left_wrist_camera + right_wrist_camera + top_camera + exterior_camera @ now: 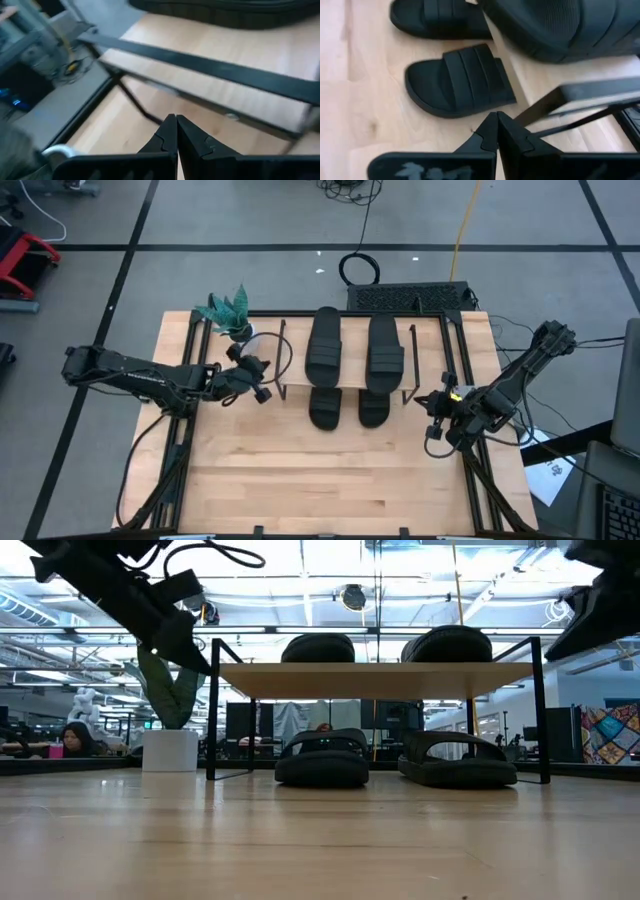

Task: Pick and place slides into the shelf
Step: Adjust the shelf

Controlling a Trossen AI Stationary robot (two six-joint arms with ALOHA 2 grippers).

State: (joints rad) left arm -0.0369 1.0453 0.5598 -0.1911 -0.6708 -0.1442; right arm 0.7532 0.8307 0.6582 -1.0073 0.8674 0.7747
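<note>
High view: two matte black rubbery slides (325, 345) (385, 347) lie on the low light-wood shelf (349, 376); two more (325, 408) (374, 408) poke out beneath, far ends hidden. Left gripper (262, 379) and right gripper (428, 406), both pinched closed and empty, flank it above the pale wooden tabletop (300, 480). Grey taped floor surrounds; potted plant (230, 310) stands far-left.

No readable text shows anywhere; the paper (549, 476) beside the table looks too small to read.

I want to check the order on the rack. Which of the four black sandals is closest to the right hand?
The black rubber slide sandal on top of the light-wood shelf on the right side lies nearest the right hand. The other three lie farther left or underneath.
</note>
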